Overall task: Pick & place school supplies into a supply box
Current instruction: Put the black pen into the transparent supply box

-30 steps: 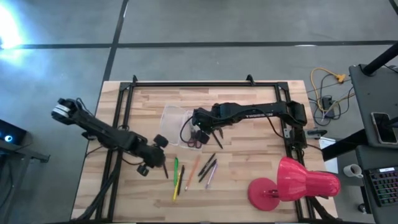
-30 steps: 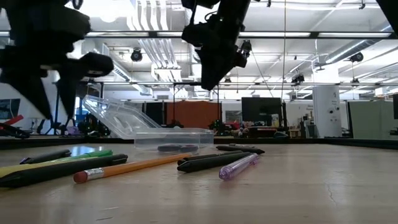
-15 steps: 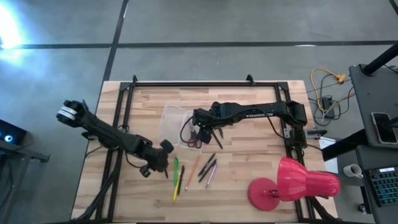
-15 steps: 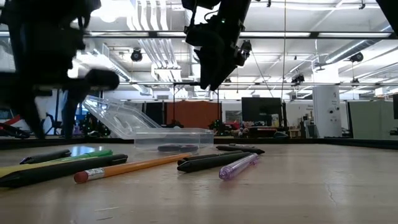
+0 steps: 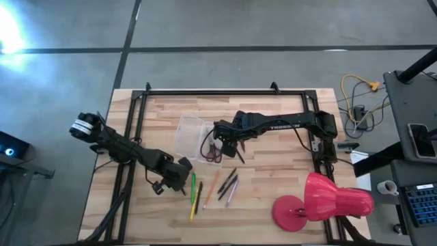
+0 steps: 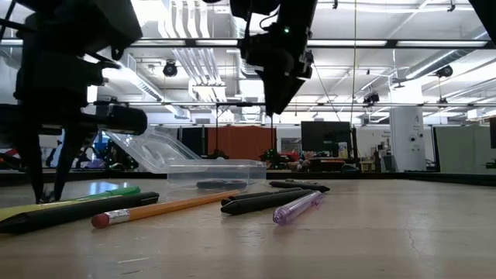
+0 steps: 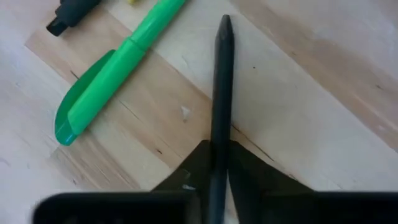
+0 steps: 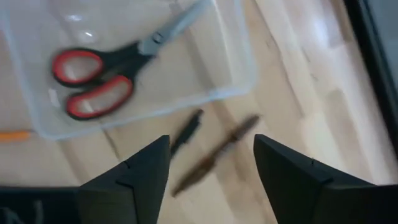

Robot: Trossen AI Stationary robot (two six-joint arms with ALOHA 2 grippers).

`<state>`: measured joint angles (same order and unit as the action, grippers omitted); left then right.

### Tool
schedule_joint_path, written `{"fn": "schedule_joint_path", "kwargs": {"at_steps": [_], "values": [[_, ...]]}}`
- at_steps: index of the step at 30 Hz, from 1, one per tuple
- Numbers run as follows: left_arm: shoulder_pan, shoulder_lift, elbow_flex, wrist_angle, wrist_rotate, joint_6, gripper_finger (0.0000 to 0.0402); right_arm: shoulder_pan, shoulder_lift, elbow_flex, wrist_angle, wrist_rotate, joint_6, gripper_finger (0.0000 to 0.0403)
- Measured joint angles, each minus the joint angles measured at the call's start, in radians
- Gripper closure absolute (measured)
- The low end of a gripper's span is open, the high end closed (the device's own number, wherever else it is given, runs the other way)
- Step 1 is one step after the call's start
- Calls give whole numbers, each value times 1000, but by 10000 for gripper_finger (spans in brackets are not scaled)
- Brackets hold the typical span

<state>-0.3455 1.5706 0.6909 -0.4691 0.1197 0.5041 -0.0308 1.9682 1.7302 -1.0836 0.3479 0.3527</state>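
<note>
Red-handled scissors [image 8: 102,78] lie in the clear supply box [image 8: 239,59]. Left gripper [image 7: 217,163] pinches a dark pencil [image 7: 221,93]; right gripper [image 8: 211,165] hovers spread. Pens [image 5: 212,186] remain at the box's 6 o'clock.

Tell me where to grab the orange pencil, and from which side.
Take the orange pencil at mid-shaft, from straight above, fingers across its length. It lies flat on the table, probably too thin to get under from the side, with bare wood on both sides there. The open right hand looks free; the left hand is shut on a black pencil.
</note>
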Motion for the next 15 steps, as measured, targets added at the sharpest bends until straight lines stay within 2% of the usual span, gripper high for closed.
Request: {"fn": "schedule_joint_path", "kwargs": {"at_steps": [7, 11, 15], "values": [[2, -2, 75, -114, 12, -46, 387, 0, -13, -1, -51, 71, -39, 212], [18, -25, 140, -219, 28, -194, 389, 0, -54, -24, -42, 79, -48, 226], [56, -94, 181, -179, 22, -405, 390, 0, -142, -98, 29, 127, -75, 239]]}}
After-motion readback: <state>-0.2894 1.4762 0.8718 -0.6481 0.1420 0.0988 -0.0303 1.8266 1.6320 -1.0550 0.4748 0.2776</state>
